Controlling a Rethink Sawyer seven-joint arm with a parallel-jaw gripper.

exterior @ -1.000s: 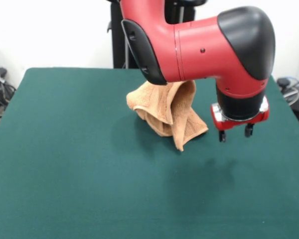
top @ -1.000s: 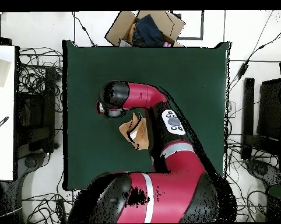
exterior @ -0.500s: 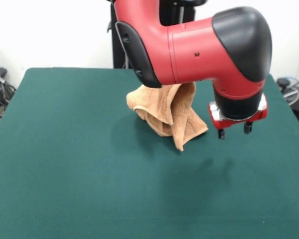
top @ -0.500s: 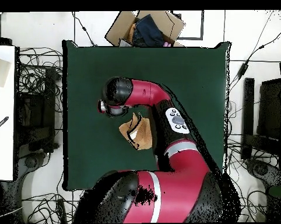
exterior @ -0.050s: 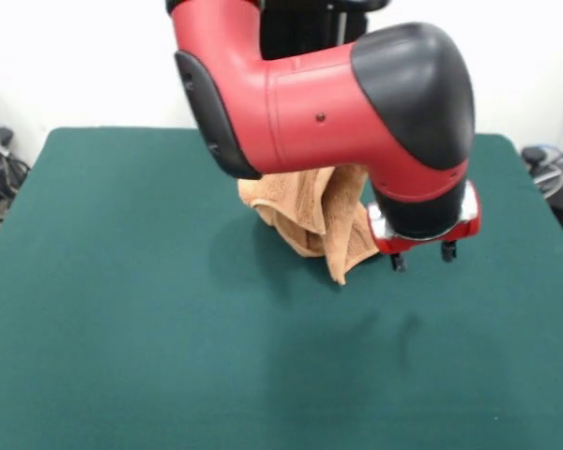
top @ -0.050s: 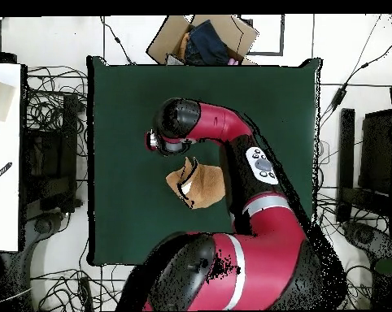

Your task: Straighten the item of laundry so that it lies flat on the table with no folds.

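Fingers [exterior @ -0.050s: 419, 256]: two short dark tips below the red wrist ring, standing apart with a clear gap between them and nothing held; they hang above the worktop, not touching it.
Fingers to towel: in the front view the towel [exterior @ -0.050s: 314, 214] lies just beside the fingers, toward the picture's left and a little farther back, its nearest corner close to the left tip. No contact shows between them.
Towel shape: orange-tan terry cloth, bunched and folded over on itself into a rumpled heap with a pointed corner toward the camera; its upper part is hidden behind the arm. In the overhead view the towel [top @ -0.050s: 201, 184] shows as a crumpled patch just below the wrist head.
Arm [exterior @ -0.050s: 338, 103]: red with a black elbow cap, coming down over the towel's far side.
Worktop [exterior @ -0.050s: 122, 309]: dark green cloth; the towel sits near its middle, well away from every edge.
Off the worktop: an open cardboard box [top @ -0.050s: 202, 36] beyond one edge in the overhead view, cables on the floor around.
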